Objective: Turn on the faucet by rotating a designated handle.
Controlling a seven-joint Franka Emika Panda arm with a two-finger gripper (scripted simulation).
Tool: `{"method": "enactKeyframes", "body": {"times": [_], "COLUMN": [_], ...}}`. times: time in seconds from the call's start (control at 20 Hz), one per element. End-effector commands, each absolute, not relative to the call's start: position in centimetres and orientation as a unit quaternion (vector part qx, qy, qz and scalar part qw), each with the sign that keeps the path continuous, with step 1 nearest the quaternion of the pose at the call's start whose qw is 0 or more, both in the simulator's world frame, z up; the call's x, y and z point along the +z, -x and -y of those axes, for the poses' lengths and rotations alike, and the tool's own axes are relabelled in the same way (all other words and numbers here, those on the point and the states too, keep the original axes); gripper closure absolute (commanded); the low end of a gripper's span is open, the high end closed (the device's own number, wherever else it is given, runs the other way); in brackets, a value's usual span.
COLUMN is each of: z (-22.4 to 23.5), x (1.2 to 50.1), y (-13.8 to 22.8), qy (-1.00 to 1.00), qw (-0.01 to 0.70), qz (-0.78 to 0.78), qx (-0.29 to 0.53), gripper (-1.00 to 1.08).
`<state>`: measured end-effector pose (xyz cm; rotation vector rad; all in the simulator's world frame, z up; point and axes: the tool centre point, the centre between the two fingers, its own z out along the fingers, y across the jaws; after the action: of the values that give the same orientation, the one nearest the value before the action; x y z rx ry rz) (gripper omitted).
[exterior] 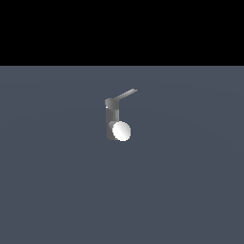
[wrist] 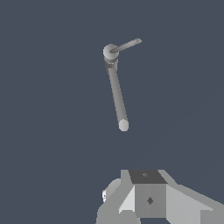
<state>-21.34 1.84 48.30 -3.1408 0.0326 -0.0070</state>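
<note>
The faucet (exterior: pixel 112 119) is a small grey upright cylinder standing on the flat blue-grey floor in the exterior view, with a bright white round spout face (exterior: pixel 121 131) toward the camera. The handle (exterior: pixel 126 94) is a thin light-grey bar projecting from its top toward the exterior view's right. In the wrist view the faucet (wrist: pixel 115 92) is seen from above, with its handle (wrist: pixel 126 45) and its spout end (wrist: pixel 123 125). Grey blocky parts of my gripper (wrist: pixel 148 183) show at the picture's edge, well apart from the faucet. Its jaws are not distinct. The gripper is out of the exterior view.
The blue-grey floor (exterior: pixel 190 181) spreads around the faucet in both views, with a black background behind it in the exterior view. No other object shows.
</note>
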Motion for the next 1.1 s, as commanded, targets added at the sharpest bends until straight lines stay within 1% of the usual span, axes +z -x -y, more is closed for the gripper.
{"method": "enactKeyframes", "body": {"times": [0.0,0.5,1.05], "z": [-1.8,-1.5,-0.5], "x": [47.9,44.6,38.4], "y": [20.0,12.4,3.8], "qy": [0.999,0.986,0.943], "qw": [0.008,0.042,0.056], "qz": [-0.032,-0.162,-0.326], "qx": [-0.001,0.01,0.025], "gripper": [1.08,1.08,1.08]}}
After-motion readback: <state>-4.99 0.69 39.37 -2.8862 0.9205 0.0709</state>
